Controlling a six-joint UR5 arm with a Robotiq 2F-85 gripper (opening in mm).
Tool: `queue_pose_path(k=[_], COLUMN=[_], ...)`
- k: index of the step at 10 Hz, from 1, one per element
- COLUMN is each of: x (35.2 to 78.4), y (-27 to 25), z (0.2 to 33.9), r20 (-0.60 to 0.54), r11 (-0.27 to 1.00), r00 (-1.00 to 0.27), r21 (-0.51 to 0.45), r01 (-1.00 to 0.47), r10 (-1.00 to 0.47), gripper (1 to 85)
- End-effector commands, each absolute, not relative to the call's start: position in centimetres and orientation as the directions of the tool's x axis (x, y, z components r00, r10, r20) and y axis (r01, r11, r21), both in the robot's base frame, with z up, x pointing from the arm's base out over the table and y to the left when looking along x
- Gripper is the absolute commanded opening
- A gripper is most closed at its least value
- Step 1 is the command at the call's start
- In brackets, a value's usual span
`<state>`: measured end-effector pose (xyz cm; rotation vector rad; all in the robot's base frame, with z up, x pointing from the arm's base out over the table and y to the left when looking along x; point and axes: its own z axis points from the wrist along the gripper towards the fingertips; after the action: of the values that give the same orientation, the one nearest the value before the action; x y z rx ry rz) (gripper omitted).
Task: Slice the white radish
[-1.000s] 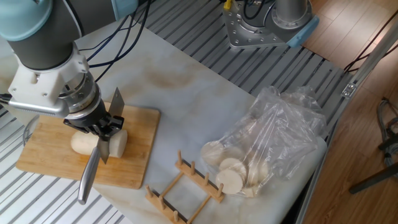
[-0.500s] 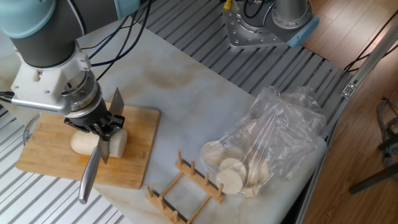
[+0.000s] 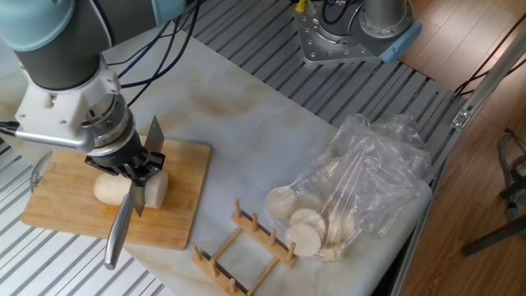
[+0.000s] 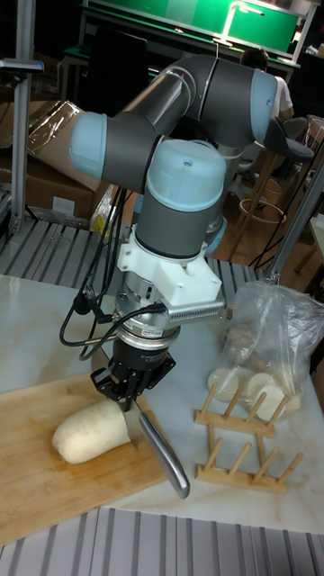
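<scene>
So far no loose disc lies on the bamboo cutting board [image 3: 177, 226]: the gripper [image 3: 136, 168], jaws clamped on a knife [image 3: 122, 228], has its blade in the white radish [image 3: 107, 189] near the flat end; most remains uncut.

White radish [image 3: 123, 187]: thick, smooth, cream-white cylinder lying on its side on the cutting board [image 3: 66, 201], directly under my tool [image 3: 136, 167]. Rounded end faces away from the knife [image 3: 123, 222]; flat cut end beside the blade.
</scene>
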<state>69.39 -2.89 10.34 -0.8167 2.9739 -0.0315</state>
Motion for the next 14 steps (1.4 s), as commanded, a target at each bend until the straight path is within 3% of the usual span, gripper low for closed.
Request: queue_pose_path(k=[1, 4, 8, 11, 14], x=[69.7, 69.1, 69.6, 69.5, 69.9], y=[-2.4, -3.0, -2.1, -2.5, -1.6], z=[9.7, 10.9, 9.4, 10.9, 9.5], r20=[-0.065, -0.035, -0.065, -0.043, -0.074], r11=[0.868, 0.861, 0.87, 0.862, 0.872], r00=[-0.866, -0.86, -0.868, -0.861, -0.869], r21=[-0.034, -0.039, -0.032, -0.035, -0.018], r01=[-0.495, -0.508, -0.491, -0.505, -0.49], r10=[-0.497, -0.509, -0.492, -0.506, -0.49], gripper=[1.3, 1.3, 1.3, 1.3, 1.3])
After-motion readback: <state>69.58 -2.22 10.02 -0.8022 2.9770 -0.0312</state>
